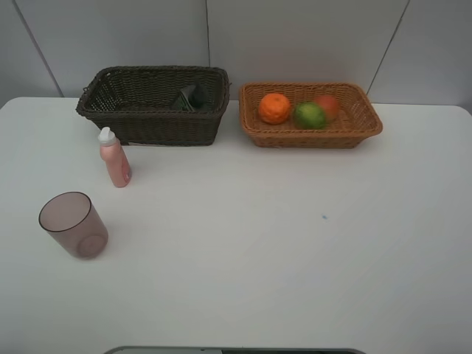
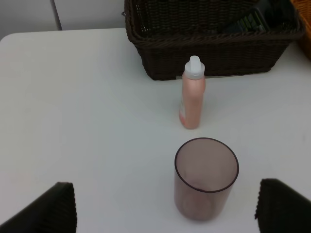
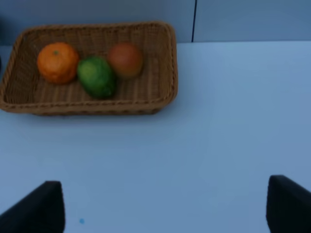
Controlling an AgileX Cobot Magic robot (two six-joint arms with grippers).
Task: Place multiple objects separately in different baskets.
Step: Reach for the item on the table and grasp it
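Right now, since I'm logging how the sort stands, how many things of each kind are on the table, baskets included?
Fruits: 3 (orange, green fruit, peach-like fruit)
Bottles: 2 (pink bottle, dark grey bottle)
Cups: 1 (mauve cup)
Baskets: 2 (dark brown basket, tan basket)
Total: 8

Hard-to-see bits here

Dark grey bottle (image 1: 190,97) mostly buried in the dark brown basket (image 1: 147,129), peach-like fruit (image 1: 330,105) partly behind the green fruit (image 1: 310,116), left gripper (image 2: 165,194) and right gripper (image 3: 165,199) cropped to finger stubs.
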